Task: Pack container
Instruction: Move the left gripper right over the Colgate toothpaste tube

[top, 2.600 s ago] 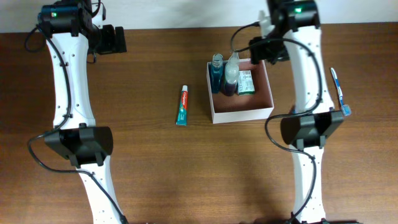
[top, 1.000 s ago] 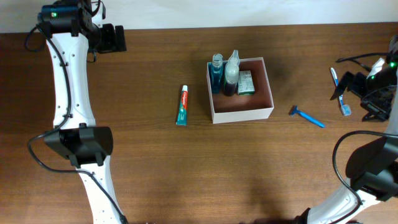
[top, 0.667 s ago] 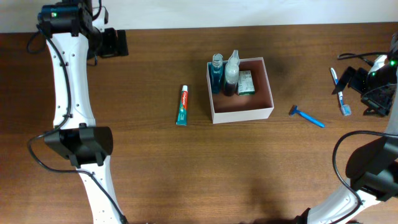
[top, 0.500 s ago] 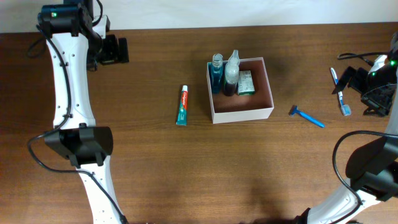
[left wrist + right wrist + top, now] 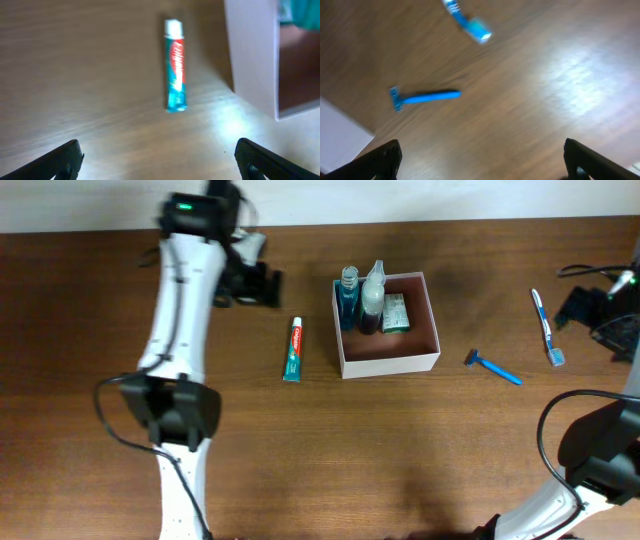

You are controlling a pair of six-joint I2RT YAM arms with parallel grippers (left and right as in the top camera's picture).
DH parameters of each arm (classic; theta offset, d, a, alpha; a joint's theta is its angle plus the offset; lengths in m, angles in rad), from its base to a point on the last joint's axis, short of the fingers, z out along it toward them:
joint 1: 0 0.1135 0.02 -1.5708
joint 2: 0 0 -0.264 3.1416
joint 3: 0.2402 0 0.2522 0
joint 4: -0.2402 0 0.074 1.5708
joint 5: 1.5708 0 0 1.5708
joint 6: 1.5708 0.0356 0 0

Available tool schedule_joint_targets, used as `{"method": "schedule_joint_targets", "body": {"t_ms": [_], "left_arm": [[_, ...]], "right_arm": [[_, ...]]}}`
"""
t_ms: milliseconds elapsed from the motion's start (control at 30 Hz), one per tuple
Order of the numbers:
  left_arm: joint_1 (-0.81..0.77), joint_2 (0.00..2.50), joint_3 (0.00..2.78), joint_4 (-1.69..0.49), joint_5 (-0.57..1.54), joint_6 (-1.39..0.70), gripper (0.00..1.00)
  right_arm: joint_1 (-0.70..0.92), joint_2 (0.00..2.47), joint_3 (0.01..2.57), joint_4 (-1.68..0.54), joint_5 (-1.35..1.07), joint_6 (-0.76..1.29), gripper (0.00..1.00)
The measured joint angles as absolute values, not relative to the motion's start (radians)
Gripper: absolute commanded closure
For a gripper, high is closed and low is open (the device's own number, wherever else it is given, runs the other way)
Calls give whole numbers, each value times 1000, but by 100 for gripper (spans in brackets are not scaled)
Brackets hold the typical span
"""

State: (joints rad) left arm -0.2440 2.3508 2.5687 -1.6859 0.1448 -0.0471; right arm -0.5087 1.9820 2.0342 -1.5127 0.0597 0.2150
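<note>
The container (image 5: 390, 364), a shallow white-walled box with a reddish-brown floor, stands at the table's middle. It holds a blue bottle (image 5: 348, 298), a pale bottle (image 5: 372, 295) and a green-and-white packet (image 5: 396, 312). A toothpaste tube (image 5: 292, 349) lies to its left, and is seen lengthwise in the left wrist view (image 5: 175, 75) beside the container wall (image 5: 252, 50). My left gripper (image 5: 272, 284) hovers open just behind the tube, its own view (image 5: 160, 165) showing bare wood between the fingers. A blue razor (image 5: 492, 366) (image 5: 422, 97) and a toothbrush (image 5: 545, 325) (image 5: 467, 22) lie right of the container. My right gripper (image 5: 592, 322) (image 5: 482, 167) is open near the right edge.
The brown wooden table (image 5: 400, 450) runs to a white wall at the back. Both white arms reach in from the front edge. The container's corner (image 5: 340, 137) shows at the lower left of the right wrist view.
My left arm has swung from the far back left toward the middle, ending just behind the toothpaste tube. My right gripper has moved far right, past the toothbrush. Both stay open.
</note>
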Motion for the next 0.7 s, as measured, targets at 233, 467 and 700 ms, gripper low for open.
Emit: {"method": "schedule_joint_targets", "body": {"t_ms": [233, 467, 700], "left_arm": [[-323, 2351, 2472, -1683, 118, -186, 1], [-321, 2351, 2325, -1620, 99, -271, 1], [-322, 2351, 2218, -1475, 96, -285, 1]], "right_arm": [[-699, 1982, 2034, -1502, 72, 278, 1], [-804, 1982, 2034, -1501, 71, 313, 1], [-811, 1982, 2034, -1501, 71, 315, 1]]}}
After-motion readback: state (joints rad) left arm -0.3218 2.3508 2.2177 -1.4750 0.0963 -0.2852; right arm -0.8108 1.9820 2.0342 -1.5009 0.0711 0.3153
